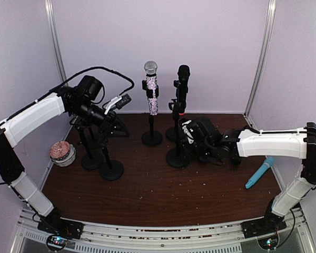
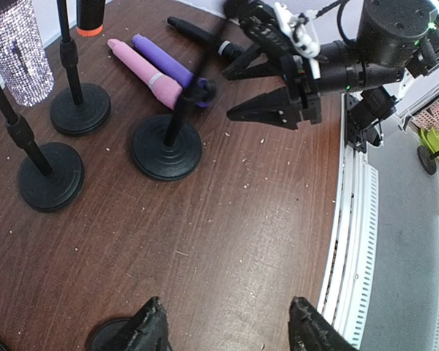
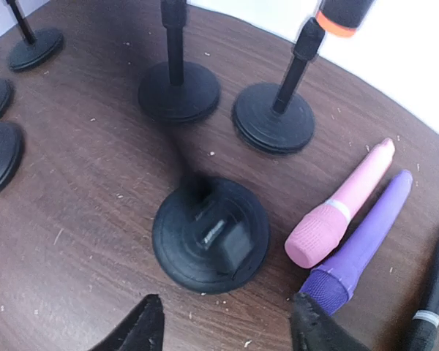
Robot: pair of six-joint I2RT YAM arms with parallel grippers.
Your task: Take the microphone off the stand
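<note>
The left arm (image 1: 34, 116) and right arm (image 1: 268, 143) wear white shells over black joints. A black cable (image 1: 102, 67) loops off the left one. The left claw (image 2: 227, 329) and right claw (image 3: 227, 325) are black.

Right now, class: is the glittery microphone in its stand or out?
In: the glittery microphone sits upright, gripped by the clip of its stand.

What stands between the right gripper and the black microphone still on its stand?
An empty stand sits just beside the open right gripper; the black microphone is clipped on the next stand beyond it. Nothing else visible lies between them.
</note>
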